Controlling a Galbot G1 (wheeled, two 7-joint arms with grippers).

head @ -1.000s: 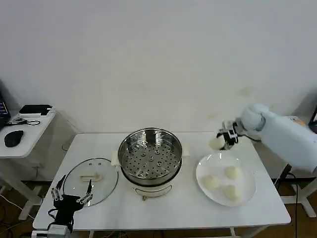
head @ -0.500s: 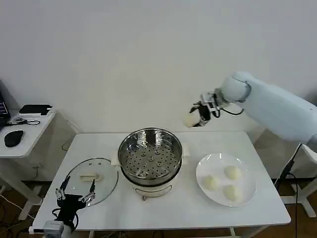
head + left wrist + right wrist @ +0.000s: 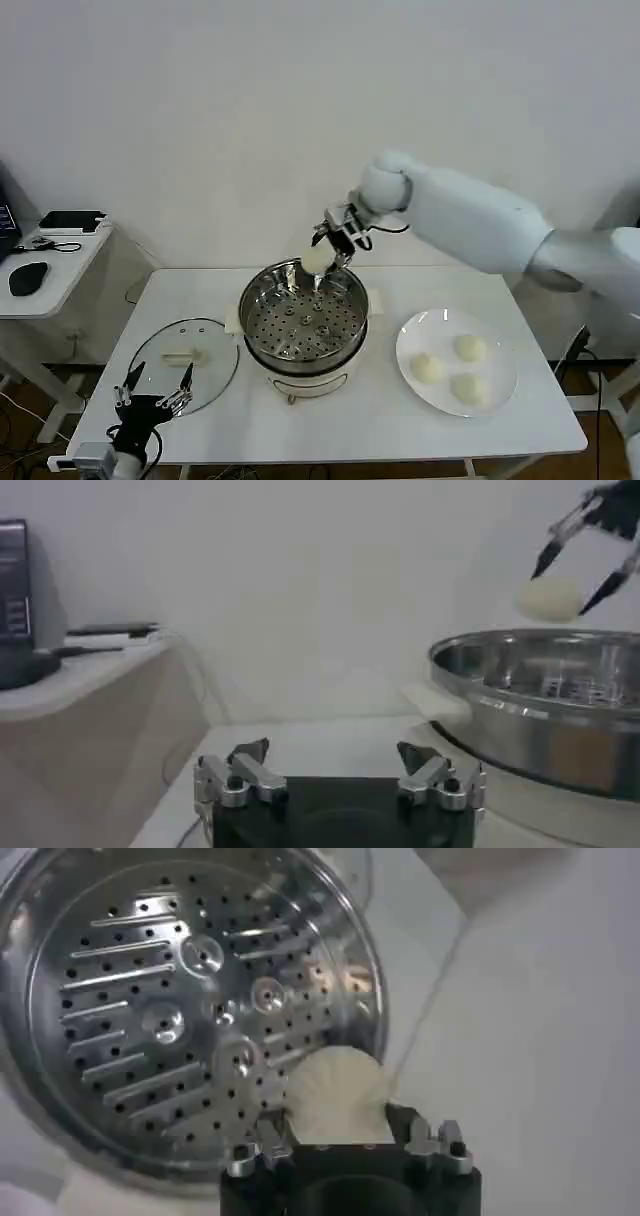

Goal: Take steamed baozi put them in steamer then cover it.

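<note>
no readable text, labels, brands, numbers or signs, nothing legible on any object or surface

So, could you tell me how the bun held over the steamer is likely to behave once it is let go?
The baozi in the right pincer looks soft and light, so it probably gives under the fingers rather than slipping. Being round, it may roll a little on the steamer floor, though the pot wall should contain it. Its surface likely dents if squeezed hard.
</note>
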